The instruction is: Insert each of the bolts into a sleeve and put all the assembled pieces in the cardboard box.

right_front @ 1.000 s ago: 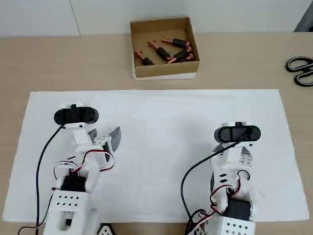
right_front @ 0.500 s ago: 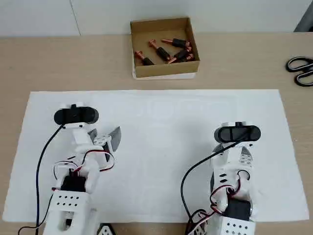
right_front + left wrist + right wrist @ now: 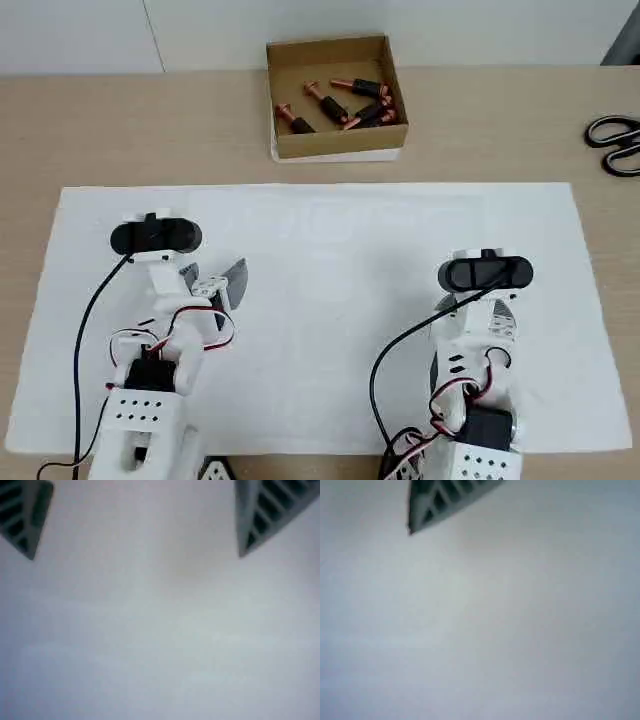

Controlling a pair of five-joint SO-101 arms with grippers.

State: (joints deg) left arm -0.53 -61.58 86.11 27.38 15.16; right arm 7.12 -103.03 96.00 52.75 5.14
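Since the assembled pieces (image 3: 362, 87) all lie inside the box (image 3: 335, 146) at the far side of the table (image 3: 100, 120), and the sheet (image 3: 330, 300) bears no loose bolt or sleeve, the task looks finished (nothing seems left to pick). The left gripper (image 3: 212, 272) sits over the sheet, jaws apart and empty; whether the right gripper (image 3: 497, 318) is apart or together I cannot tell. Nothing differs from the earlier frames: arms and box keep their places.

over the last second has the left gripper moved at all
No. The left gripper sits at the same spot on the white sheet, exactly as far from the cardboard box as in both earlier pictures.
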